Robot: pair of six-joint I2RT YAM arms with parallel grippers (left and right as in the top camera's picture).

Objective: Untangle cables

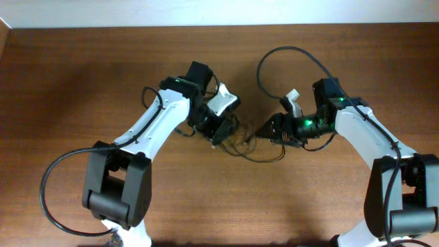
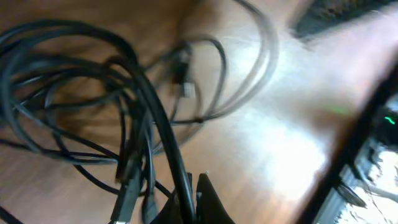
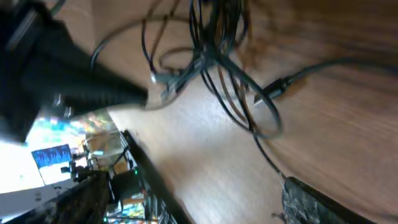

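Note:
The cables (image 1: 244, 145) are thin black wires, tangled in loose loops above the wooden table between my two grippers. In the left wrist view the bundle (image 2: 93, 106) fills the left half, with a small plug (image 2: 185, 84) at its far side. My left gripper (image 2: 189, 199) is shut on one black strand that runs up out of the jaws; it shows in the overhead view (image 1: 218, 132) at the tangle's left edge. My right gripper (image 1: 269, 129) is just right of the tangle. In the right wrist view its fingers stand wide apart, the cables (image 3: 214, 59) lie ahead of them, and a plug (image 3: 273, 87) lies beside the loops.
The thick black arm cable (image 1: 288, 58) arcs above the right arm, and another (image 1: 51, 185) loops by the left arm's base. The white wall edge (image 1: 219, 14) runs along the back of the table.

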